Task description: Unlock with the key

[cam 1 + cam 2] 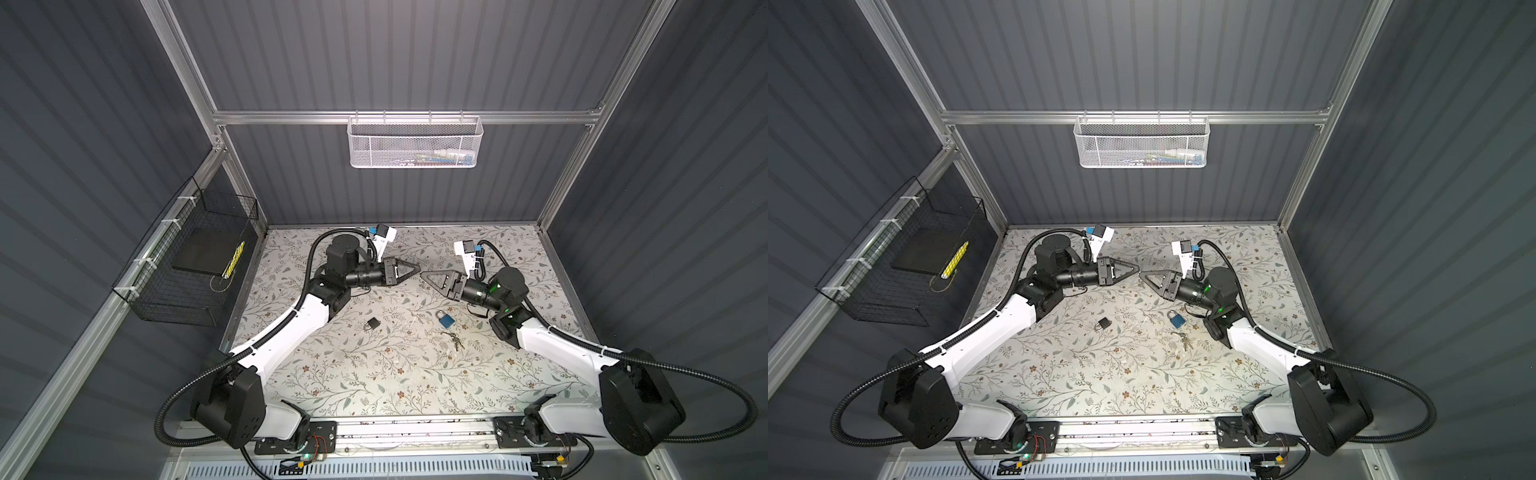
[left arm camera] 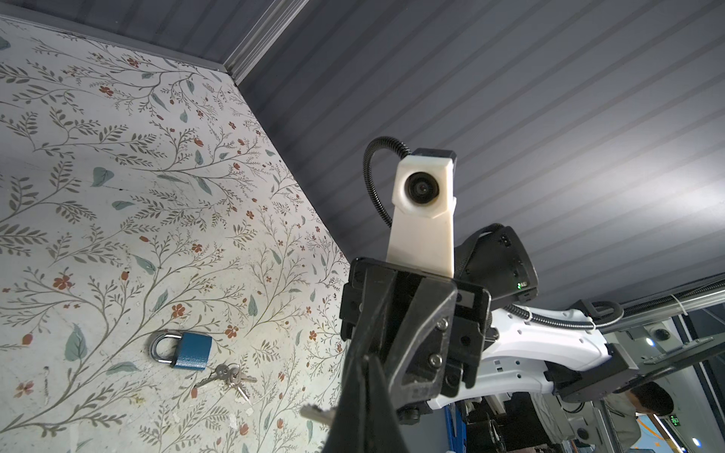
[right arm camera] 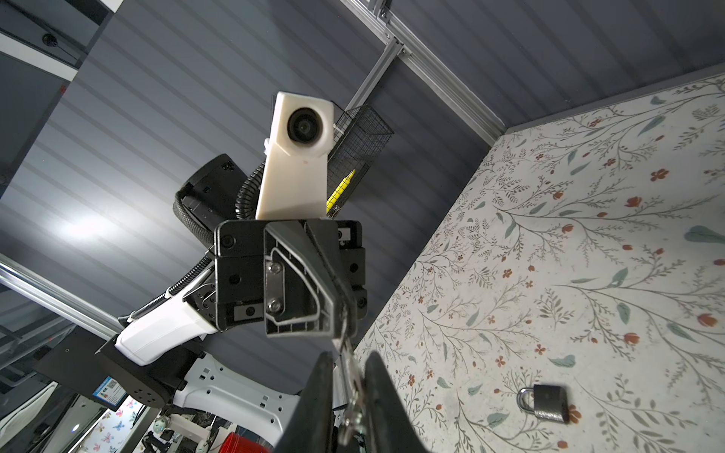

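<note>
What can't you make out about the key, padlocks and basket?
Key: tiny in both top views, between left tool and right tool.
Grip of right tool: unclear, cut by right wrist view's edge.
White basket: contents blurred behind mesh, top views.
Blue padlock, black padlock: keyholes too small, all views.

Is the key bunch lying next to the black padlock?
No, the key bunch lies beside the blue padlock; the black padlock sits apart.

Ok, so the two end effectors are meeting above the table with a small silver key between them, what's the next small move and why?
Probably close the right end effector fully on the small silver key. The left end effector pinches the key's other end, while the right one straddles it with a gap showing, so releasing now would likely drop it.
</note>
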### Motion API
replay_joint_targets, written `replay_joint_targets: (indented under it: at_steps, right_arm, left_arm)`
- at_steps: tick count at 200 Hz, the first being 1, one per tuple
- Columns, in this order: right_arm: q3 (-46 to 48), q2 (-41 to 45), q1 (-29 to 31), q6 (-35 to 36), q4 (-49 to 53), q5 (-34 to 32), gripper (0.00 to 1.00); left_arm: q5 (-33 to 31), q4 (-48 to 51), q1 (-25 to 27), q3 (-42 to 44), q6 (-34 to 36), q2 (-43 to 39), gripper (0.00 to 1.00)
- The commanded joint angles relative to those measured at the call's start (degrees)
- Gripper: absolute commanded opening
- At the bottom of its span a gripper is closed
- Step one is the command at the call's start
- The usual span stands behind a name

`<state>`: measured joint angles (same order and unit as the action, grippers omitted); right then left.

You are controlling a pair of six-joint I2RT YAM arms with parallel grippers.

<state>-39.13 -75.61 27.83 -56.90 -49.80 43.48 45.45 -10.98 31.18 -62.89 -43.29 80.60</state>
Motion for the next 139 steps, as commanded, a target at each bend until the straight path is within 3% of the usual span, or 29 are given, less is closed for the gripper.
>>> replay_joint_targets:
  at_steps: [1, 27, 57, 67, 87, 115, 139]
  right_arm:
    - [-2.1, -0.7, 0.4, -0.4, -3.6, 2.7, 0.13]
    - [-1.8, -0.7, 0.4, -1.0, -5.1, 3.1, 0.01]
    - [-1.5, -0.4, 0.4, -0.6, -4.9, 3.3, 0.00]
    - [-1.1, -0.1, 0.4, -0.1, -4.3, 2.7, 0.00]
    - [-0.3, 1.5, 0.1, 1.8, -1.0, 0.8, 0.00]
    - [1.5, 4.1, -1.0, 3.8, 3.5, -1.2, 0.00]
    - [3.1, 6.8, -2.4, 5.3, 7.3, -2.4, 0.00]
  left_arm:
    - [1.2, -2.5, 0.2, -0.3, -0.5, -1.0, 0.00]
    - [1.3, -3.3, 0.2, 0.0, -1.1, -1.0, 0.00]
    - [1.2, -4.7, 0.2, 0.3, -2.2, -0.8, 0.00]
    - [0.5, -4.3, 0.2, 0.3, -2.5, -1.0, 0.22]
    - [-2.1, -2.1, 0.0, 0.4, -1.6, -1.8, 0.46]
    - [-7.4, 5.3, -0.6, 0.5, 1.3, -3.5, 0.61]
    - [-13.1, 12.2, -1.2, 1.0, 3.2, -5.2, 0.65]
